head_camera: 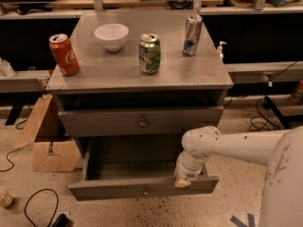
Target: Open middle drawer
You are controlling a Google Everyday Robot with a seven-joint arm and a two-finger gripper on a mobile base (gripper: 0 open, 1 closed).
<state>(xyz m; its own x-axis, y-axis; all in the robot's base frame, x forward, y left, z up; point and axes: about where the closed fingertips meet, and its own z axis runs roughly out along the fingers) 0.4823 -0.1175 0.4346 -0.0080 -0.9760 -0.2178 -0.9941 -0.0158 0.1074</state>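
Down low, the middle drawer (118, 188) stands pulled far out from the grey cabinet, so you can see inside it. Its flat front has one small round knob (146, 191) in the middle. The gripper (182, 181) sits on the top edge of that front, to the right of the knob and near the drawer's right corner. The jaws are partly open, but I cannot tell if they hold anything. One white arm (236, 145) comes in from the right side.

I can count two drawer fronts. The upper drawer (104, 123) is above the middle one, and it has one knob too.

On the tabletop (189, 74) there are three cans and one bowl. The red can (64, 55) stands right by the left edge. The green can (149, 54) stands in the middle. The silver can (192, 36) stands near the back right. The white bowl (111, 36) sits at the back, between the red can and the green can. The front right part of the tabletop is bare.

One cardboard box (49, 148) leans beside the cabinet on the left. The floor (227, 207) in front of the drawer is open.
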